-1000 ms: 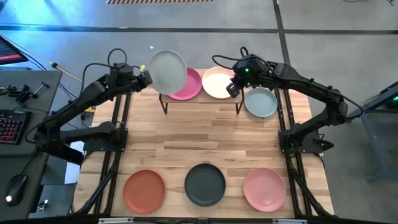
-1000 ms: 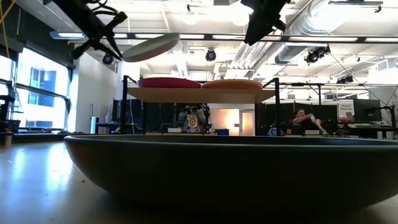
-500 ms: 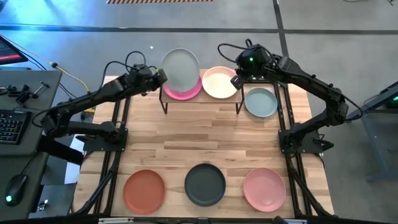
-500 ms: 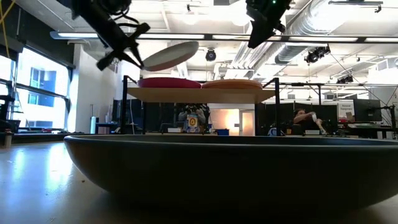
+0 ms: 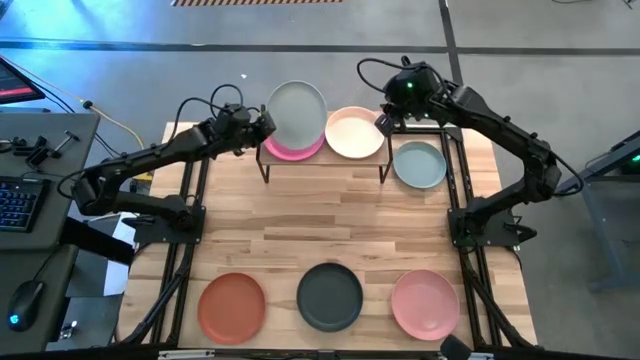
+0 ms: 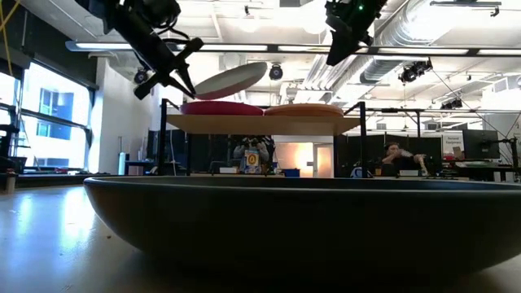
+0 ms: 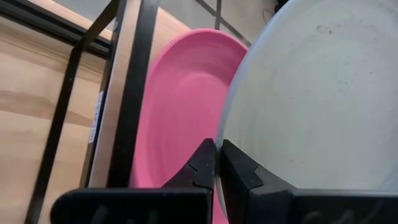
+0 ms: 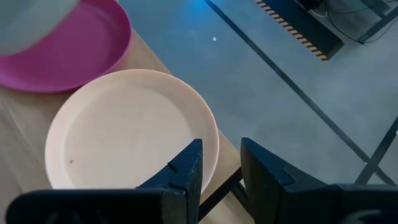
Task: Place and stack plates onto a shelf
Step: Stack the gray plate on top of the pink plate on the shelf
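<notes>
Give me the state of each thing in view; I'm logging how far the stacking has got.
Left hand: shut on grey-green plate.
Grey-green plate: held tilted above magenta plate.
Magenta plate: on shelf.
Peach plate: on shelf.
Shelf: holds two plates.
Right hand: open, empty, by peach plate.
Second grey-green plate: on table.
Terracotta, charcoal, pink plates: on table.

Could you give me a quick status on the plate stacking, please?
Left tool shut on grey-green plate, held tilted above magenta plate on shelf. Right tool open, beside peach plate. Nothing in the way.
</notes>
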### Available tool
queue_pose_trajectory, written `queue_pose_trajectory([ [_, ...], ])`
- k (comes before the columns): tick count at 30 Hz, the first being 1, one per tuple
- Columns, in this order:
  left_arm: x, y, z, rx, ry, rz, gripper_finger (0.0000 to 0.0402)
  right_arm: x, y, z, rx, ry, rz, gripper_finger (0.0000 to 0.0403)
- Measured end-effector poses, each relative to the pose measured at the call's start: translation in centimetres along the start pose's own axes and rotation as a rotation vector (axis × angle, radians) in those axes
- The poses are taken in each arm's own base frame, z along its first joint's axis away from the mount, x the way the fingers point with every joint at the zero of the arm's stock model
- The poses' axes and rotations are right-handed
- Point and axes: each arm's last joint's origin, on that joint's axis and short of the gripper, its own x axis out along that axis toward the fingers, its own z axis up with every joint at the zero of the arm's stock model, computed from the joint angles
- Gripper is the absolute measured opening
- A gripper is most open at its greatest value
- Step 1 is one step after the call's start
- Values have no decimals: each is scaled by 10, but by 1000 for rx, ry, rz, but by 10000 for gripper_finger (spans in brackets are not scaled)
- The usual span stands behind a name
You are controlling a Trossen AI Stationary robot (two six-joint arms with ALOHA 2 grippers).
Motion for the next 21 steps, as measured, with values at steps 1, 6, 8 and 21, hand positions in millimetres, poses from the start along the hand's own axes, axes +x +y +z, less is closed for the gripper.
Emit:
queue_pose_trajectory([
  [1,-1,0,0,0,2,-4,0,0,-1,0,2,1,-2,90],
  [6,-1,3,-2,17,52,23,1,0,-1,0,0,2,-1,90],
  [8,-1,7,-4,19,71,56,1,0,-1,-1,-6,9,14,90],
  [21,0,10,0,29,57,78,18,0,0,-5,-6,47,22,90],
])
